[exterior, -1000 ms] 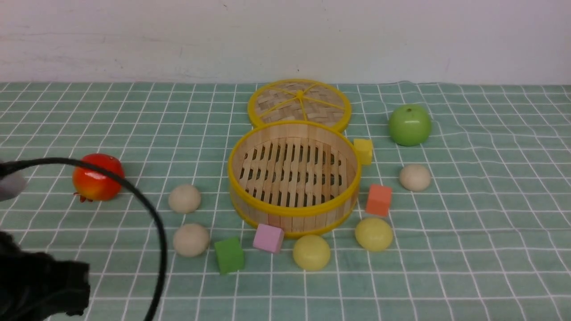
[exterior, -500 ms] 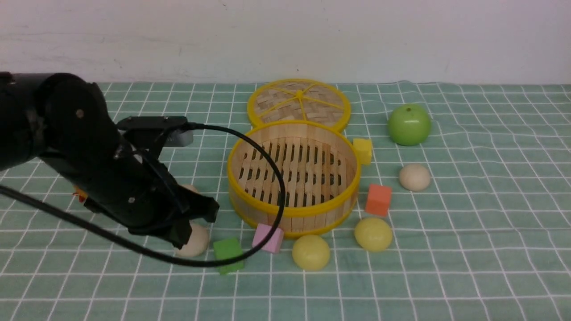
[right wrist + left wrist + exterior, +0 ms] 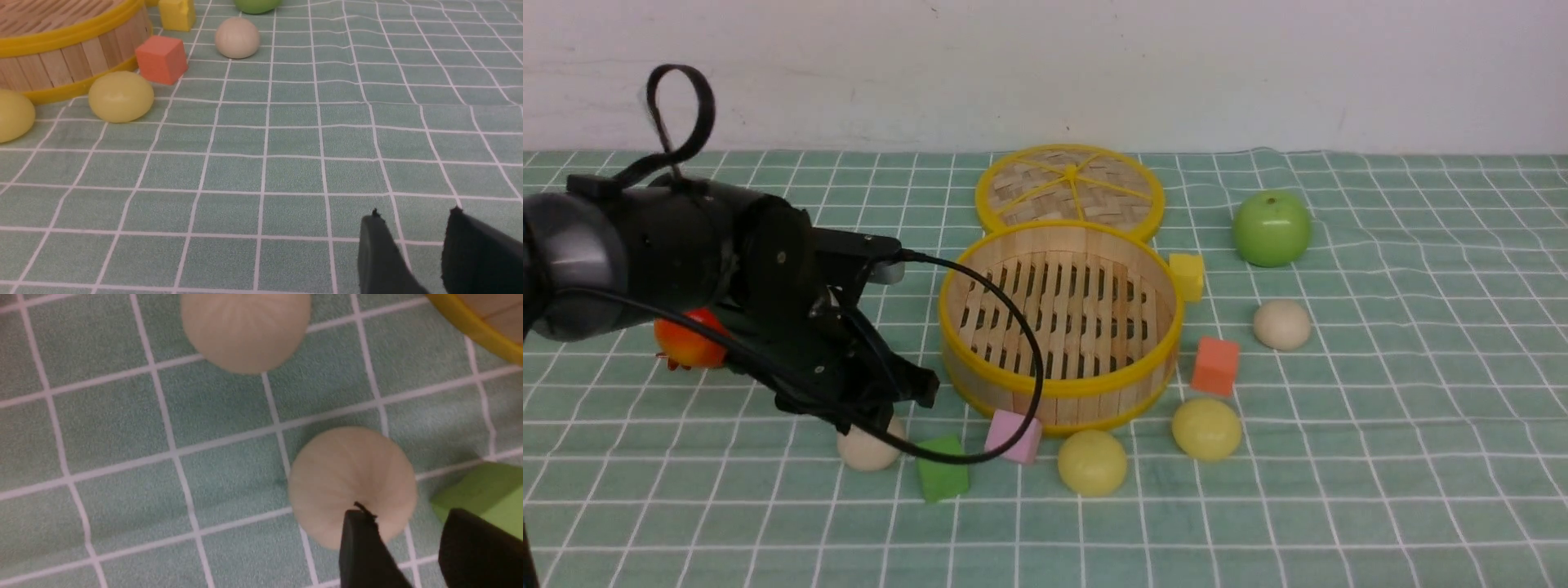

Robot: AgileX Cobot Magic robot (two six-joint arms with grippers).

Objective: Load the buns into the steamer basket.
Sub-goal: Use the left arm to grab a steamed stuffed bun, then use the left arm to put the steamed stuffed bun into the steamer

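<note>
Hovering low over the near right of the checked counter (image 3: 1380, 490), the right claw (image 3: 414, 216) has its fingers apart with nothing between them. At near left the left claw (image 3: 404, 518) is parted too, one fingertip (image 3: 361, 547) above a beige bun (image 3: 866, 453); a green cube (image 3: 942, 469) lies just right of it. A second beige bun (image 3: 245, 330) sits a little beyond. A yellow bun (image 3: 1093, 462) and a second yellow bun (image 3: 1207, 428) sit just beside the near wall of the steamer basket (image 3: 1058, 388), and a third beige bun (image 3: 1282, 324) lies farther right. Every bun rests dome up, round, with no long axis. The basket stands mid-counter, open side up, slatted floor bare. Its lid (image 3: 1070, 184) lies flat behind.
</note>
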